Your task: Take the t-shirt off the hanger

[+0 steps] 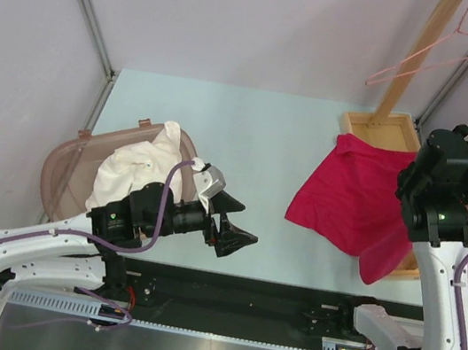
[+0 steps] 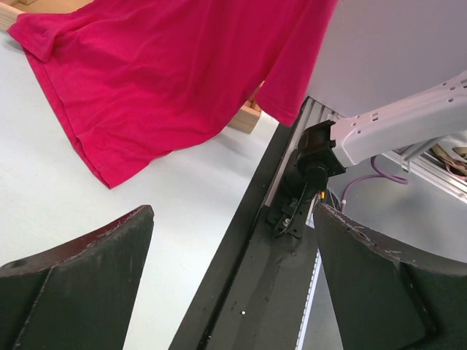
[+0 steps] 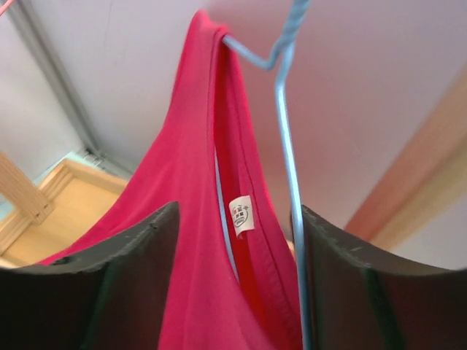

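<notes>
The t-shirt [image 1: 351, 199], draping at three o'clock, is not yet coming off the hanger [image 3: 284, 146]: the right gripper [image 3: 237, 292] is straddling its collar, whether clamping I cannot tell, while the left gripper [image 1: 244, 222] is hovering wide open near the middle.

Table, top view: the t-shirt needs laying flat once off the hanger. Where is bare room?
Bare: the table's middle, between the basket and the red t-shirt, and the far strip from the left corner to the wooden base. Crowded: the right side, with t-shirt, base and right arm; the near left, with basket and left arm.
</notes>
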### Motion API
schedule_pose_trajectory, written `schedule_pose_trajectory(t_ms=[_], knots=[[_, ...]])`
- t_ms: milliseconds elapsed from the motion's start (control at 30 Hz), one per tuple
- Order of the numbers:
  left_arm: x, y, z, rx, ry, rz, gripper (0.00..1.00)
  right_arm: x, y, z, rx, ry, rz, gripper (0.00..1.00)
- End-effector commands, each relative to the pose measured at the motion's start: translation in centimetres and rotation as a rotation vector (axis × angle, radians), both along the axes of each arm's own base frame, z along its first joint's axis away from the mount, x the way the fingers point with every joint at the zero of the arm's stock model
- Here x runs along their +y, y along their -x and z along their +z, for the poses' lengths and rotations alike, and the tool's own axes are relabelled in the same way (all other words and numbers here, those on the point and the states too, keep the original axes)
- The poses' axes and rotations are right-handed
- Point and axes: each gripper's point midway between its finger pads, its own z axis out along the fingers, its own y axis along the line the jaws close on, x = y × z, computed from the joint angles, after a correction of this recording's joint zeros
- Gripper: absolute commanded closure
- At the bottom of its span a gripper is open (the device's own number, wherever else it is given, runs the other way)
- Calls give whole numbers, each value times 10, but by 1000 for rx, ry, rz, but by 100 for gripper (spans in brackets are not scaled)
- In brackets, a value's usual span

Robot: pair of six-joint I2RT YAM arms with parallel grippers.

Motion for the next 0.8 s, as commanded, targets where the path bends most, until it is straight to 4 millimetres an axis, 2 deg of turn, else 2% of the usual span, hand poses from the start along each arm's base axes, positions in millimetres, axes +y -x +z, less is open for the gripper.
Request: schedule_pose_trajectory(t_ms=[0,33,100,133,233,300,400,433,667,767], knots=[[-1,4,16,0,36,-17,4,-1,-11,6,-92,-76,62,39],[-2,4,16,0,35,-19,4,-2,-14,7,-99,-86,74,46],[-3,4,16,1,34,-22,4,-1,-17,9,-119,-101,84,53],[-4,4,15,3,29,-22,4,-1,-18,14,-133,-105,93,63],[-5,5,18,10,37,-30,4,2,-22,24,-157,-108,116,79],[-5,5,20,14,47,-32,4,2,-24,29,-171,-108,118,82],[-4,5,24,11,54,-26,4,5,-26,42,-195,-106,134,92],[-5,3,24,11,52,-16,4,4,-25,46,-195,-100,125,99],[-3,-2,34,-3,70,9,4,11,-22,84,-245,-50,119,100],[-4,-3,33,3,71,17,4,28,-27,100,-248,-25,160,100]])
